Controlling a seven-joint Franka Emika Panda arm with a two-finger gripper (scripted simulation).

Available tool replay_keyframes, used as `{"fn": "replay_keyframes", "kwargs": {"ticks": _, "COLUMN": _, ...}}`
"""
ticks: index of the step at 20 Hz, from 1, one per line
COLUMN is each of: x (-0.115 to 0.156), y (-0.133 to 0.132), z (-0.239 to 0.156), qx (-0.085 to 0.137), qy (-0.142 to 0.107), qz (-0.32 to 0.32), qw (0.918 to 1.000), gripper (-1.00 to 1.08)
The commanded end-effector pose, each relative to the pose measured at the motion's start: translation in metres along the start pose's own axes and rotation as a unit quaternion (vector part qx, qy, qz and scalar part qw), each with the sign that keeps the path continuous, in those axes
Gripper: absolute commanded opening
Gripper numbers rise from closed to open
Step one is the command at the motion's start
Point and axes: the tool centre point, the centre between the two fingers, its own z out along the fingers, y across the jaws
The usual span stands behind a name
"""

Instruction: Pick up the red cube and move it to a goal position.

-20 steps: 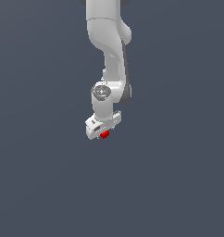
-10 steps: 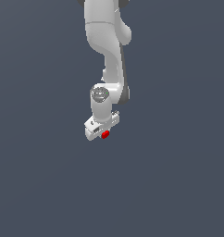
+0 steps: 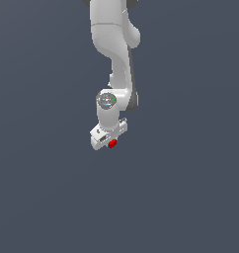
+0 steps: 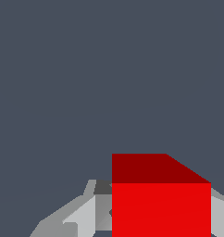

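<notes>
Open grey ground lies on every side of the arm (image 3: 114, 59). The gripper (image 3: 109, 140) pinches the cube (image 3: 112, 144) between its fingers (image 4: 86, 213). Cube: bright red, plain-faced, tiny beside the gripper.

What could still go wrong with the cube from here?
1. The red cube sits between the gripper fingers, but the contact faces are hidden, so how firm the grip is cannot be judged; it might slip during the carry.
2. In the exterior view only a small part of the cube pokes out beside the gripper, so a slow slide could go unnoticed there.
3. No goal marker shows in either view, so placement cannot be checked visually.
</notes>
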Motion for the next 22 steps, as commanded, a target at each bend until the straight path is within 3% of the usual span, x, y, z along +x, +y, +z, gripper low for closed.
{"fn": "replay_keyframes", "kwargs": {"ticks": 1, "x": 0.000, "y": 0.000, "z": -0.002, "qx": 0.000, "qy": 0.000, "qz": 0.000, "qw": 1.0000, "gripper": -1.00}}
{"fn": "replay_keyframes", "kwargs": {"ticks": 11, "x": -0.003, "y": -0.002, "z": -0.042, "qx": 0.000, "qy": 0.000, "qz": 0.000, "qw": 1.0000, "gripper": -1.00}}
{"fn": "replay_keyframes", "kwargs": {"ticks": 22, "x": -0.008, "y": -0.008, "z": -0.145, "qx": 0.000, "qy": 0.000, "qz": 0.000, "qw": 1.0000, "gripper": -1.00}}
